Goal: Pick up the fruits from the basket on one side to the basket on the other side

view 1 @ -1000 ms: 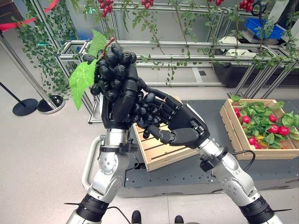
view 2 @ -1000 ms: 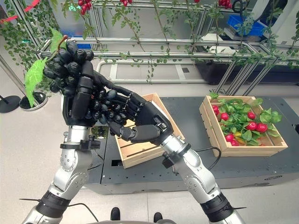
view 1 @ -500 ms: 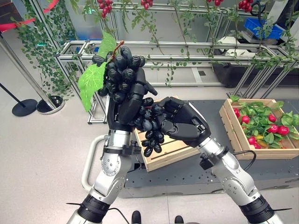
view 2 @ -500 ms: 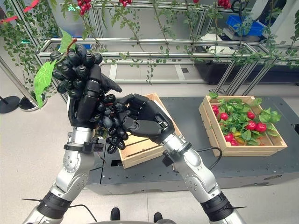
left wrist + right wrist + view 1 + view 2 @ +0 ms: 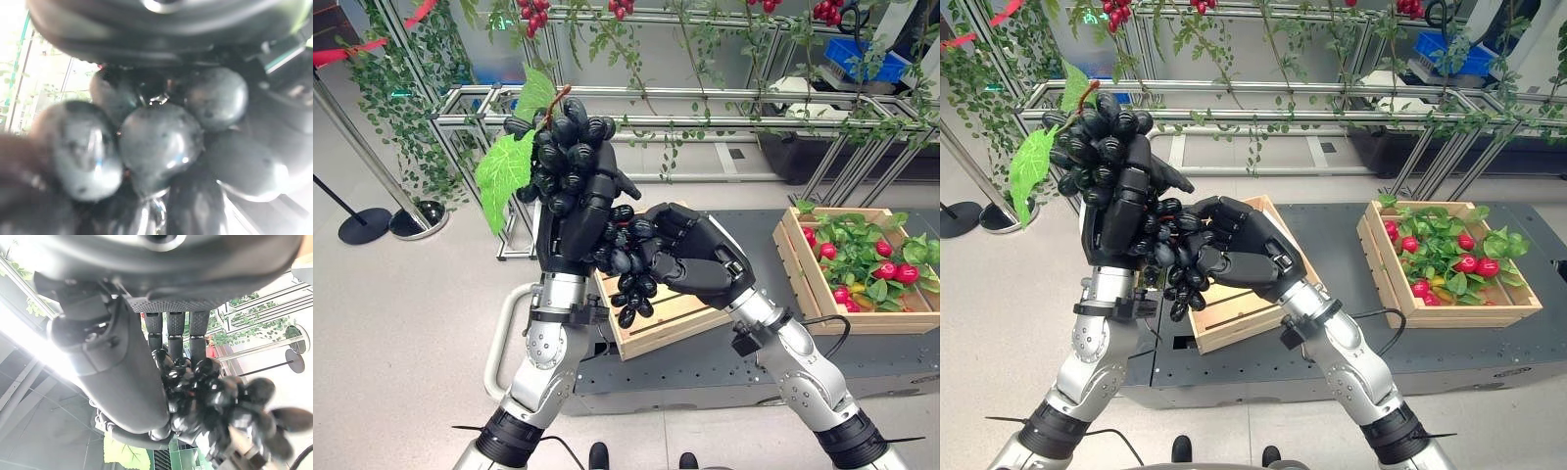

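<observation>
A bunch of black grapes [image 5: 563,147] with a green leaf [image 5: 504,168] is held up in the air above the empty wooden crate [image 5: 671,323]. My left hand [image 5: 570,220] is shut on the bunch from behind, and its wrist view shows the grapes [image 5: 156,142] pressed close. My right hand [image 5: 700,262] comes in from the right, fingers curled round the bunch's lower part [image 5: 215,401]. A few grapes [image 5: 631,299] dangle below both hands. The second crate [image 5: 791,250], to the right, holds red fruits [image 5: 891,271] among green leaves.
Both crates sit on a dark low platform [image 5: 705,372]. Behind it stands a metal frame [image 5: 724,98] hung with vines and red berries. A stanchion base [image 5: 367,223] is on the floor far left. A blue bin [image 5: 864,59] is at the back right.
My left hand and the bunch shifted a little to the right. The right hand's grip moved, and the bunch's lower grapes now hang out below the hands.
</observation>
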